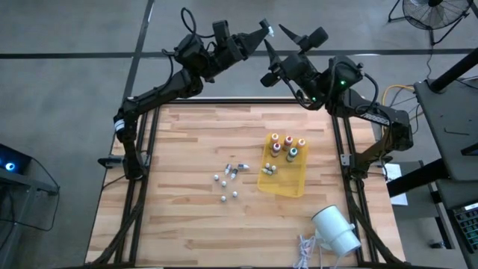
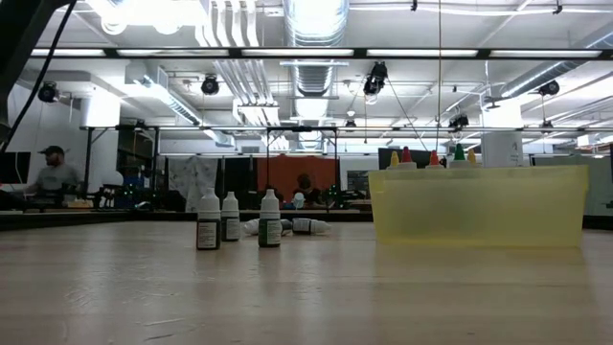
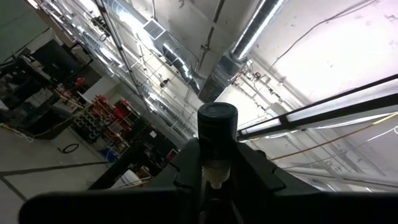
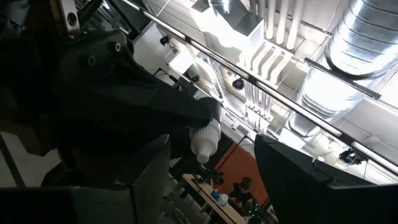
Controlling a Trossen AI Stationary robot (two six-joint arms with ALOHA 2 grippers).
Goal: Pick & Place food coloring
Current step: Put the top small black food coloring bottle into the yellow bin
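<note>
Both dark arms are lifted high over the far edge of the light wooden table. The left pincer is pinching a tiny dark vial with a pale tip; the left wrist view shows its dark bottom end poking up between the fingers. The right pincer is just beside it, with its two fingers spread wide, and the pale tip of the vial sits near the gap between them.

Down on the table, a flat yellow see-through tray lies just right of the middle. Small bottles with orange, red and green tops stand at its far end, and a few little vials lie inside it. More tiny silvery vials are scattered near the middle of the table, to the left of the tray. A big white cylinder lies near the front right corner.
</note>
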